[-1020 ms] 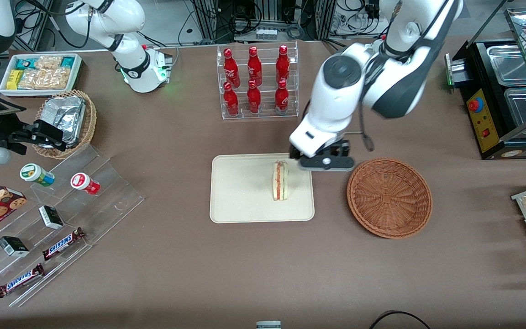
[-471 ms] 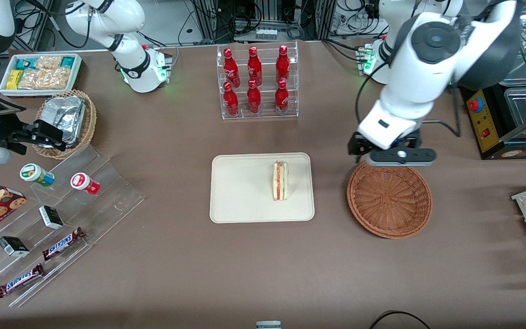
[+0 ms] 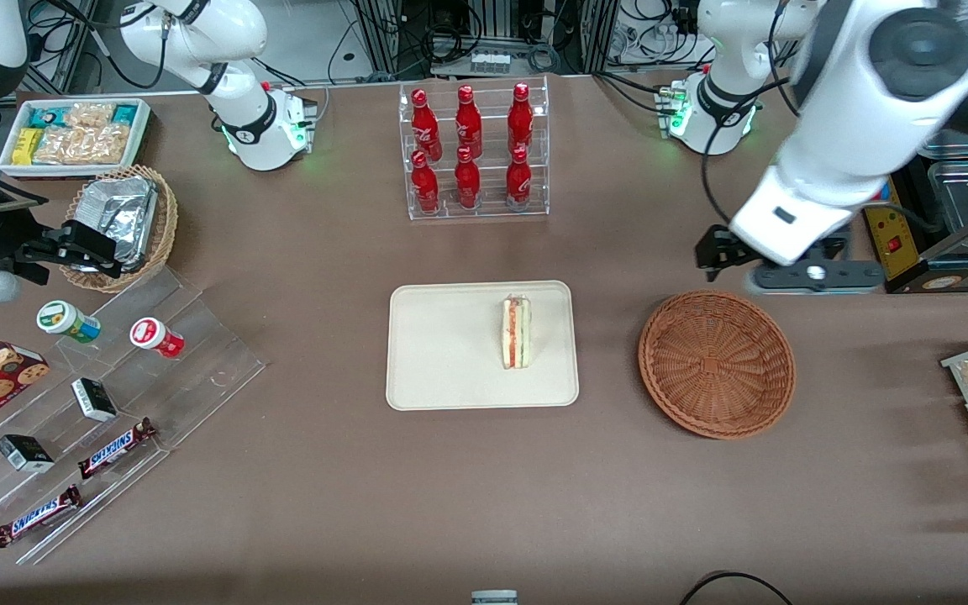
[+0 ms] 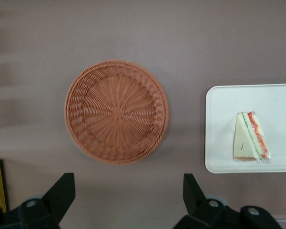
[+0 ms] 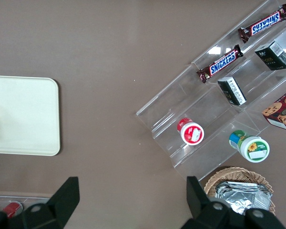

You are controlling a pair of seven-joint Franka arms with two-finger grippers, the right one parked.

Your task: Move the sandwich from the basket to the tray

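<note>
The sandwich [image 3: 515, 332] stands on its edge on the cream tray [image 3: 442, 353], near the tray's rim closest to the basket. The reddish-brown woven basket [image 3: 716, 363] sits beside the tray toward the working arm's end and holds nothing. My left gripper [image 3: 812, 276] hangs high over the table, a little farther from the front camera than the basket. The left wrist view looks down on the basket [image 4: 116, 111], the tray [image 4: 224, 133] and the sandwich [image 4: 250, 137]. There the gripper [image 4: 126, 191] is open, its fingers wide apart with only bare table between them.
A clear rack of red bottles [image 3: 473, 151] stands farther back than the tray. A black machine [image 3: 929, 185] sits close to the gripper at the working arm's end. A stepped clear display [image 3: 114, 403], a foil-filled tan basket [image 3: 118, 223] and a white snack bin [image 3: 72, 134] lie toward the parked arm's end.
The gripper has left the tray, passed over the basket's back rim and risen toward the working arm's end. The sandwich stays where it was on the tray.
</note>
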